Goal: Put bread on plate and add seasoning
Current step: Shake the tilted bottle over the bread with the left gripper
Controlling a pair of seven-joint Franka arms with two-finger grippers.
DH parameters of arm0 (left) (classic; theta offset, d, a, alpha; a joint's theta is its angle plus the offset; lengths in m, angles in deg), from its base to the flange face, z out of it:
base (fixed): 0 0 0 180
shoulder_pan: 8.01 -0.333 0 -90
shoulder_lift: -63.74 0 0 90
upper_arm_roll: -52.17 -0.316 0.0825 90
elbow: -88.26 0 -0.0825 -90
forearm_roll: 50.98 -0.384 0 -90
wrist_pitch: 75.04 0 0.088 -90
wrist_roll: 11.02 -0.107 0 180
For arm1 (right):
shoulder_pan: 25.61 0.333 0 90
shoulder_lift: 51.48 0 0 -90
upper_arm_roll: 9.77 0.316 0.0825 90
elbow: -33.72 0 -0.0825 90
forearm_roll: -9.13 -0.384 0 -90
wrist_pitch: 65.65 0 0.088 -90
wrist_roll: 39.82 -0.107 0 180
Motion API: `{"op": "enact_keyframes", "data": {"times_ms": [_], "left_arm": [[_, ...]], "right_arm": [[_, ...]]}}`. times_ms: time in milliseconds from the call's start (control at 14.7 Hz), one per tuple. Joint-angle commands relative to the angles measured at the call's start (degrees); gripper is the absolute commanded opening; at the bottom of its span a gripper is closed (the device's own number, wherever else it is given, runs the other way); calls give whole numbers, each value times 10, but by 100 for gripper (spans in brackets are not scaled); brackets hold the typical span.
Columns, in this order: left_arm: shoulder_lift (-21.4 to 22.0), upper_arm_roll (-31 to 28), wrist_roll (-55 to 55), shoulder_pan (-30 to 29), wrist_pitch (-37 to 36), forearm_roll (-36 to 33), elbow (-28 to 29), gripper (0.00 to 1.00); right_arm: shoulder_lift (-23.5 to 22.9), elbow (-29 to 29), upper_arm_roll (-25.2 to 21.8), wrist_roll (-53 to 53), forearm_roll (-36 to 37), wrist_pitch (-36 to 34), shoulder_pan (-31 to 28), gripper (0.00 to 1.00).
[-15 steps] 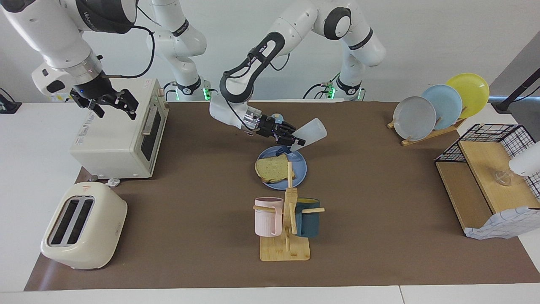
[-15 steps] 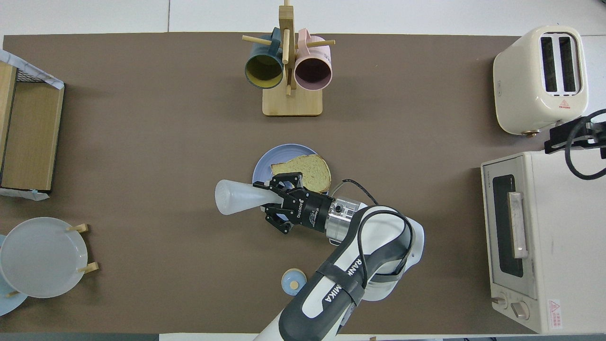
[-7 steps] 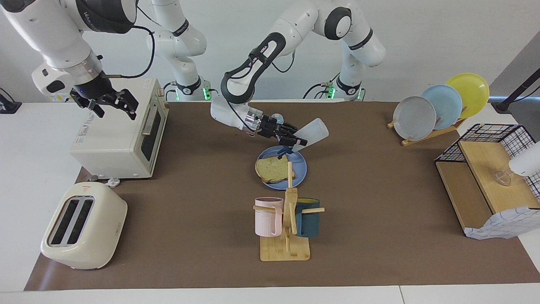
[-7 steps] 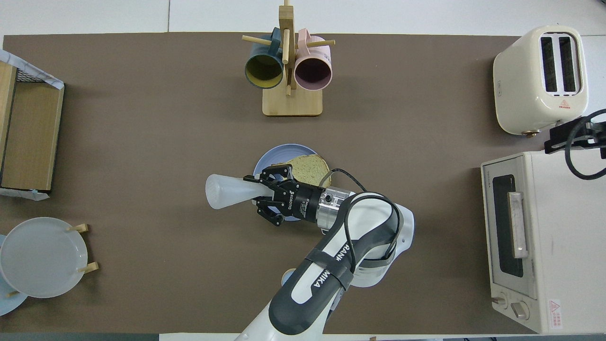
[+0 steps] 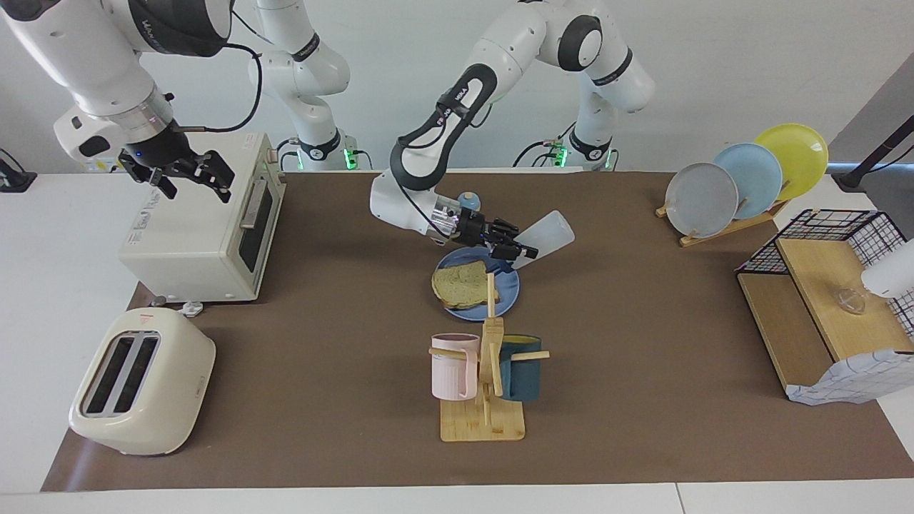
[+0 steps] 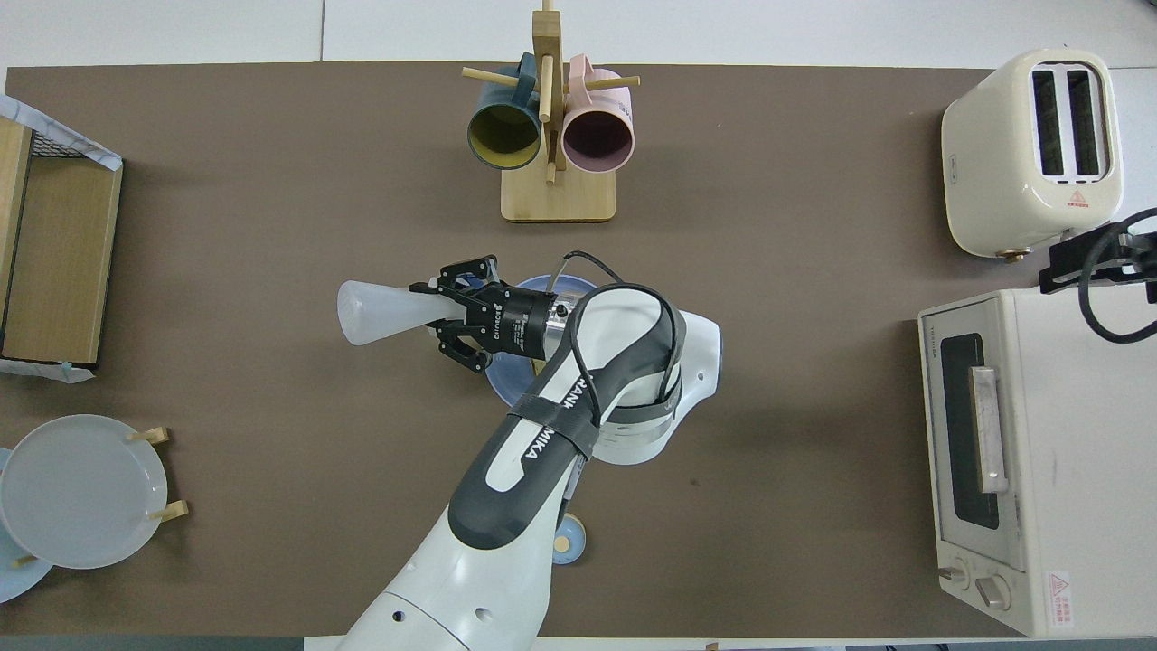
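The bread (image 5: 460,283) is lying flat on the plate (image 5: 505,295), so the 1st half of the task looks done. The seasoning step is the one in hand.

The left end effector (image 5: 515,248) is hanging over the edge of the plate that is nearer to the left arm's end of the tabletop, clamped narrowly around the neck of the seasoning (image 5: 545,236). The bottle is held roughly level: its pale body is sticking out and away from the end effector toward the left arm's end of the tabletop, and its cap end is tucked back between the fingers. In the facing view the cap end sits above the plate's rim rather than squarely above the slice, which lies just below and to one side of the end effector. Whether anything is coming out of the bottle cannot be told.

The right end effector (image 5: 191,171) is waiting with its jaws wide and nothing in them, over the toaster oven (image 5: 203,228), well apart from the plate.

By my judgement, what is left is shaking seasoning over the bread and setting the bottle back down upright.
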Motion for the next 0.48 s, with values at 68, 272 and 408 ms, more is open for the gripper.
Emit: {"op": "enact_keyframes", "data": {"times_ms": [68,272,408], "left_arm": [[-10,0,6,-9,7,-11,-15,0],[-10,0,7,10,-3,-4,-15,0],[-9,0,13,38,-18,17,-15,0]], "right_arm": [[11,-11,1,9,-11,-1,-3,100],[11,-11,1,9,-11,0,-3,100],[11,-11,1,9,-11,-1,-3,100]]}}
